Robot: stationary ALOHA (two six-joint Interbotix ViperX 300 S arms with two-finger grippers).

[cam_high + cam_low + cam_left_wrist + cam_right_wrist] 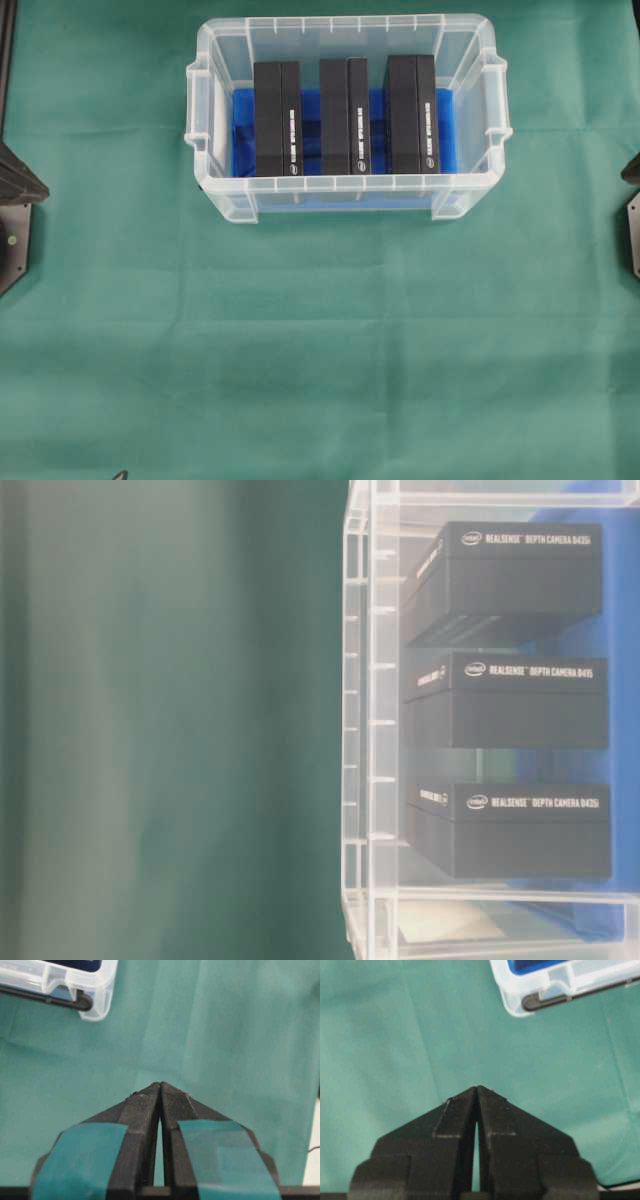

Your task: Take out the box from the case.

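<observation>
Case (345, 185) at 12 o'clock on the green cloth (320, 350), three black boxes (277, 118) upright side by side inside on blue lining. Left gripper (160, 1085) and right gripper (477, 1088) clenched, empty, well apart from case.

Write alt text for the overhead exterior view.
A clear plastic case with a blue lining sits on a green cloth, holding three black boxes side by side. Part of each end effector is in this view.

Light: bright, even, soft shadows.
Glare: faint sheen on the case (345, 185) rim.
Blur: table-level view's green left half is smeared; wrist views mildly soft.
</observation>
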